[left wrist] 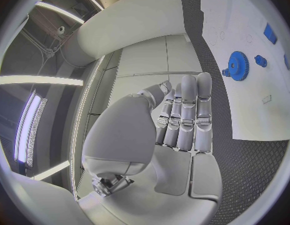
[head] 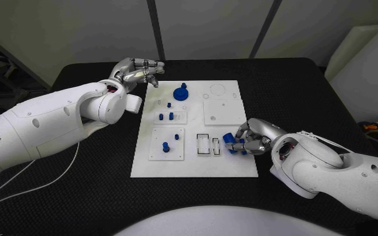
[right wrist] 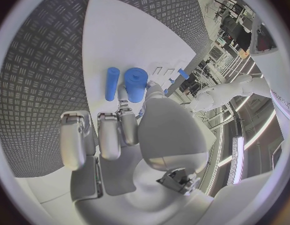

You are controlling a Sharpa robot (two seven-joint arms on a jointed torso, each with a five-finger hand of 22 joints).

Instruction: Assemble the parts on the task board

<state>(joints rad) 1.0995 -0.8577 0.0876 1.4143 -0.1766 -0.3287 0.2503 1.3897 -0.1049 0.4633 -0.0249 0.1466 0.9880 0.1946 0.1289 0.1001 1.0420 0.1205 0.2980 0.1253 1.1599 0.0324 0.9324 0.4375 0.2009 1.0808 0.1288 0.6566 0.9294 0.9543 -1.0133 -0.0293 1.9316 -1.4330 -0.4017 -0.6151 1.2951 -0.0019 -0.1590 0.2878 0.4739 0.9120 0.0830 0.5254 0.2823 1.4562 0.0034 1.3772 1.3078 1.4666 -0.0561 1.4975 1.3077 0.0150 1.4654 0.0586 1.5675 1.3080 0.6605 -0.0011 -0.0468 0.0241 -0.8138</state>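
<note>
The white task board (head: 193, 165) lies in the middle of the black table. A blue gear (head: 182, 92) (left wrist: 238, 65) stands near its far edge, and several small blue pegs (head: 166, 116) stand in the left blocks. My right hand (head: 250, 138) sits over the board's right edge, its thumb and a finger pinching a thick blue cylinder (right wrist: 136, 84) (head: 229, 137). Beside that cylinder a thinner blue peg (right wrist: 112, 83) lies on the board. My left hand (head: 140, 72) (left wrist: 182, 115) hovers off the board's far left corner, fingers curled together with nothing in them.
Two empty rectangular slots (head: 208, 143) lie just left of my right hand. A raised white square plate (head: 224, 112) and a round recess (head: 217, 89) take up the board's far right part. A thin white cable (head: 49, 175) trails over the table's left side.
</note>
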